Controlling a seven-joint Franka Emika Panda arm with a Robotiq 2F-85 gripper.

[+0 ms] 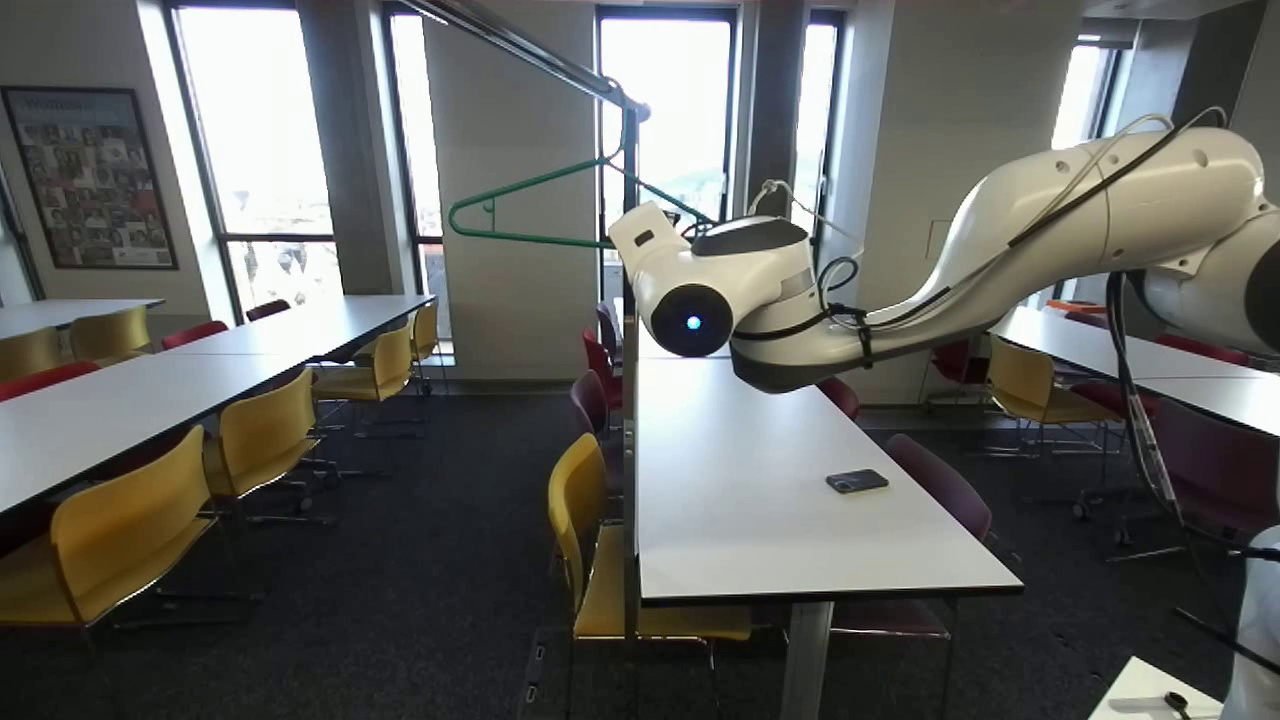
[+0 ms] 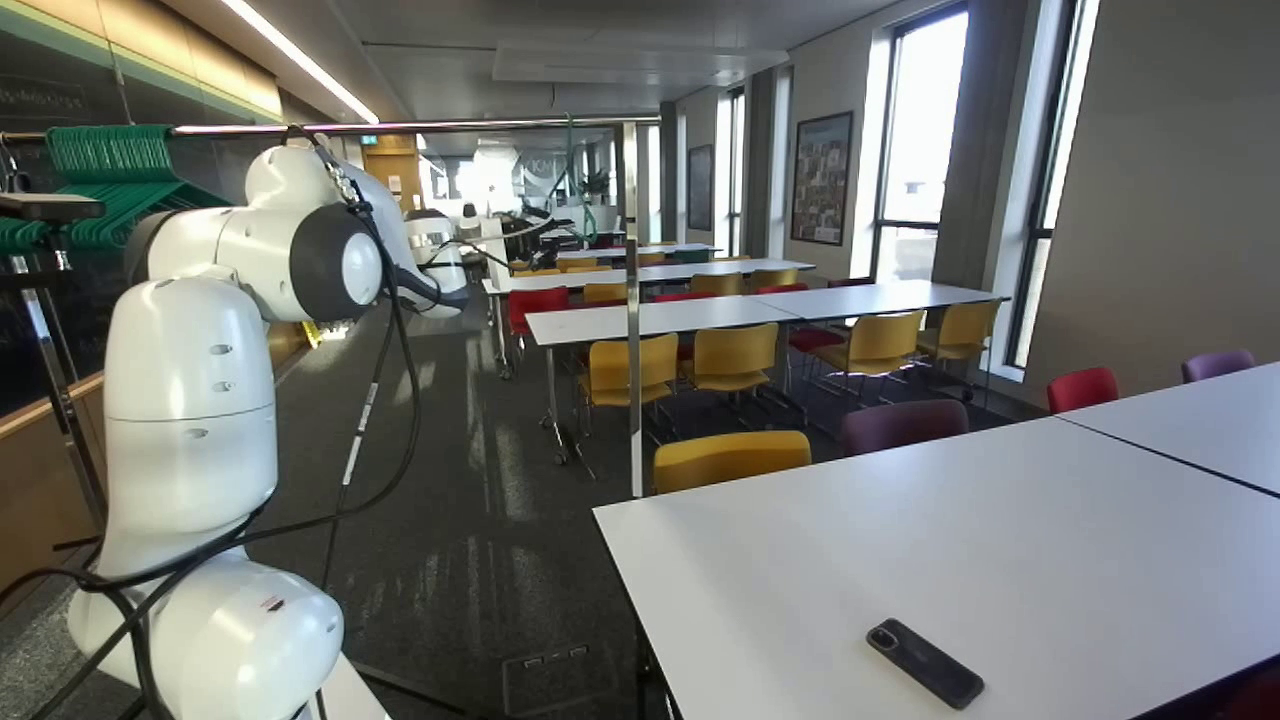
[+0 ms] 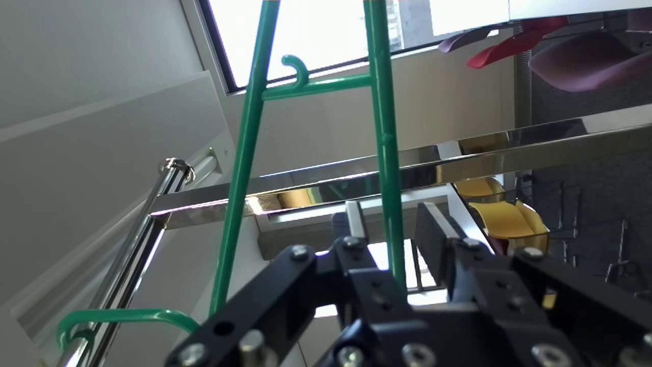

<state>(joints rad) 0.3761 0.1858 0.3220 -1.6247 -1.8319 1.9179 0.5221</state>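
In an ext. view, upper left: dark-framed, rect. multi-photo wall poster (image 1: 90, 180), heading (image 1: 62, 103) prob. starts "Women", rest blurred; other txt illegible.

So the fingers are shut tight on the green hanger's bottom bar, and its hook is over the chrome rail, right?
Not shut: the wrist view shows the fingers apart, with a gap on each side of the bottom bar of the green hanger. Its hook is indeed over the chrome rail.
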